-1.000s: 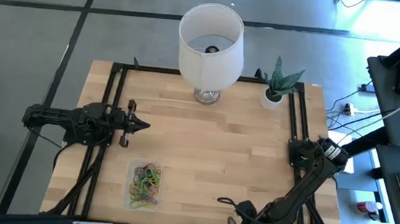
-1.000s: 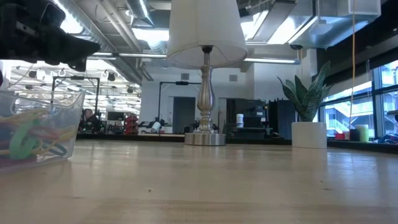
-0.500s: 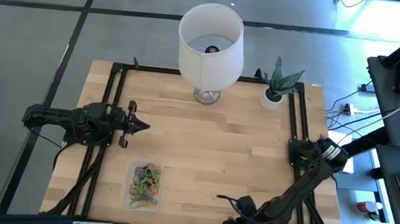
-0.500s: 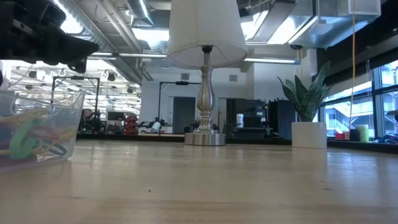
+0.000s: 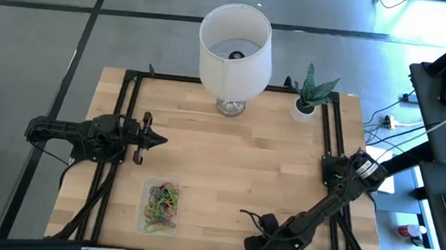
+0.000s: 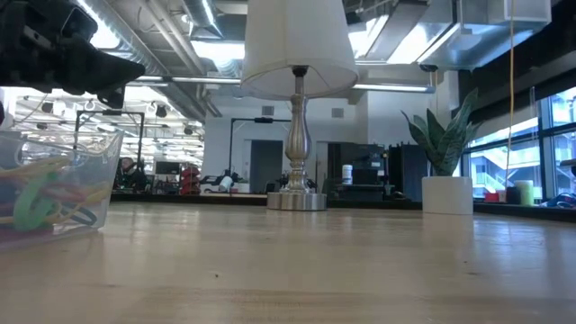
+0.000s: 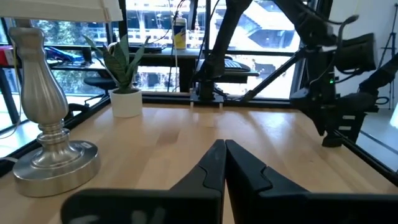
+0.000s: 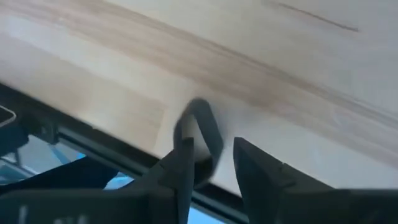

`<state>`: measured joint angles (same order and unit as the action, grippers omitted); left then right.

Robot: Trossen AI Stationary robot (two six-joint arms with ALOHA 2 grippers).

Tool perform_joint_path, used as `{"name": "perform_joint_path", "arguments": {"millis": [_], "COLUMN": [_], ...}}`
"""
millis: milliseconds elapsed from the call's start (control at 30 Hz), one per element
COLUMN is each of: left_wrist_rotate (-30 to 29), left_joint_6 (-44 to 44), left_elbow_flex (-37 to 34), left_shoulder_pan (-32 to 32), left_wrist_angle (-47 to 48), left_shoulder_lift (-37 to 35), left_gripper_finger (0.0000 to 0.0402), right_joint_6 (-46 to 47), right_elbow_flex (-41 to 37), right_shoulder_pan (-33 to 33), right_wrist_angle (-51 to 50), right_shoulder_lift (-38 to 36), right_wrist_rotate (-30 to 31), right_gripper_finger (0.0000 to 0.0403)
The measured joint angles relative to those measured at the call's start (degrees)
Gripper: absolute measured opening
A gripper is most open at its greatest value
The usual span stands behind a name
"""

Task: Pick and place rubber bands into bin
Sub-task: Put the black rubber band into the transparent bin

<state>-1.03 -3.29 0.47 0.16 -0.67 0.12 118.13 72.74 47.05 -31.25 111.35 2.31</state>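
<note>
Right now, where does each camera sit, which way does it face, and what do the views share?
High: overhead, straight down; both arms, bin of rubber bands.
Low: table height, level across; bin, lamp, left arm overhead.
Left wrist: along the table past the shut left end effector; lamp base, plant pot, right arm beyond.
Right wrist: down at the table edge; right end effector open around a black rubber band.
Shared: lamp and pot show in high, low and left wrist.

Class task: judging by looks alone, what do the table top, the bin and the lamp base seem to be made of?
Table top: probably pale wood, slightly shiny, with visible plank seams and grain.
Bin: apparently clear plastic; the coloured rubber bands show through its wall.
Lamp base: likely polished metal, silvery with bright reflections.
</note>
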Motion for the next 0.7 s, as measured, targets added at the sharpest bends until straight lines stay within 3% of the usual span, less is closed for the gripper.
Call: {"name": "perform_joint_path", "arguments": {"millis": [200, 367, 500, 700], "left_wrist_rotate": [0.0, 0.0, 0.0, 0.0], "left_joint_6": [0.0, 0.0, 0.0, 0.0], "left_elbow_flex": [0.0, 0.0, 0.0, 0.0], "left_shoulder_pan": [0.0, 0.0, 0.0, 0.0], "left_wrist_angle": [0.0, 0.0, 0.0, 0.0], "left_shoulder_lift": [0.0, 0.0, 0.0, 0.0], "left_gripper_finger": [0.0008, 0.0006, 0.0008, 0.0004], "right_joint_6": [-0.1, -1.6, -9.1, -25.7], "right_elbow_flex": [-4.8, -5.4, -4.0, -2.9], "right_shoulder_pan": [-1.0, -1.8, -3.1, -9.1], "right_wrist_angle": [7.2, 6.8, 6.3, 7.0], "right_shoulder_lift": [0.3, 1.1, 0.9, -1.0], "right_wrist_rotate": [-2.3, -3.5, 1.6, 14.6], "right_gripper_finger": [0.0102, 0.0018, 0.0012, 0.0004]}}
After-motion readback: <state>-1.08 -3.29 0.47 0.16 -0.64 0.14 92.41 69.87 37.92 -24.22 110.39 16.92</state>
